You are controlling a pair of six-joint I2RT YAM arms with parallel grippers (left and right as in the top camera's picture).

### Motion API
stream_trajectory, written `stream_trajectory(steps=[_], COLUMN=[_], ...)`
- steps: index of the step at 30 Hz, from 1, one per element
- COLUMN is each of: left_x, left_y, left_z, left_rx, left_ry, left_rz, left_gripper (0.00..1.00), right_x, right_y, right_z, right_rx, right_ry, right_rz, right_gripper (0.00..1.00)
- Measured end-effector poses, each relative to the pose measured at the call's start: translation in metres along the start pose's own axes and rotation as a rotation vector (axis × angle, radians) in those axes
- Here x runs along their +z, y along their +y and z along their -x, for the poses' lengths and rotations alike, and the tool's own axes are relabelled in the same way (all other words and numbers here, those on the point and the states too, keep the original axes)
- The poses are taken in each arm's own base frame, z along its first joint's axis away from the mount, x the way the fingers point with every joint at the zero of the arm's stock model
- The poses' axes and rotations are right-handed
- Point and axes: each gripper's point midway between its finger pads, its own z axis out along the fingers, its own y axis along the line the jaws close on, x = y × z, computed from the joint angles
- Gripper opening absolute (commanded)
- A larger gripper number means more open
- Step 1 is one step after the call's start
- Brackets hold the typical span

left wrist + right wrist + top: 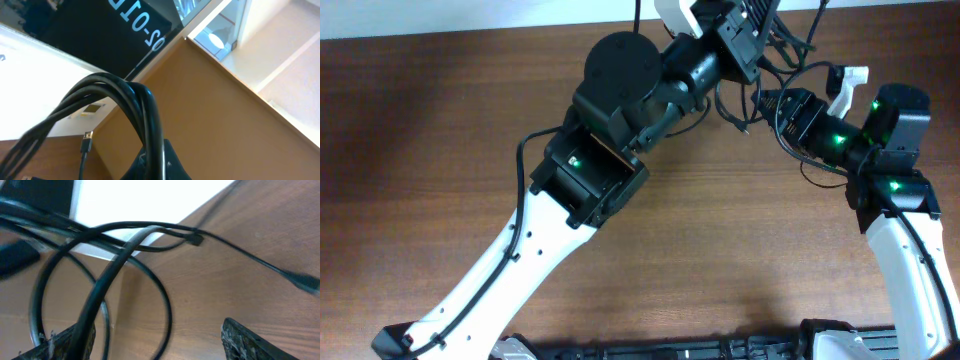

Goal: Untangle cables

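**Cables hang off left claw at far edge, right claw spread**

Left claw (159,162) is up over the far edge of the table (450,140), right of centre. In its wrist view a thick bundle of black cables (131,94) arches up and runs down into the claw. It looks pinched on them, though the fingertips are mostly hidden by the bundle. One plug (87,136) dangles free to the left of the bundle.

Right claw (152,330) is near the far right corner, just beside the left one, with its fingers spread wide. One cable strand passes close along its left finger (70,341); I can't tell if they touch. Loops cross in front of it, with a small plug (195,239) above the table and another plug (306,283), blurred, at the right edge of that view.

From overhead the tangle sits between the two claws, mostly hidden by the arms.
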Motion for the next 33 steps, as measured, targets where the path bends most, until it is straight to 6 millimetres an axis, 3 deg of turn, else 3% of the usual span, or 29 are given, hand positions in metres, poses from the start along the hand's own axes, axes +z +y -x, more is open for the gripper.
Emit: stream_trajectory(steps=[6, 19, 33], left_x=[0.002, 0.004, 0.005], left_y=[0.013, 0.020, -0.001], left_z=[-0.003, -0.002, -0.011], left_rx=[-0.002, -0.002, -0.005], left_ry=[-0.003, -0.021, 0.018], left_rz=[0.055, 0.084, -0.004], left_gripper=[0.00, 0.00, 0.00], right_x=[-0.005, -0.007, 0.019], right_y=[0.047, 0.053, -0.038], right_z=[-0.001, -0.011, -0.018], right_rx=[-0.150, -0.138, 0.156], right_ry=[0.047, 0.099, 0.110], right_rz=[0.221, 0.262, -0.060], right_gripper=[0.79, 0.79, 0.74])
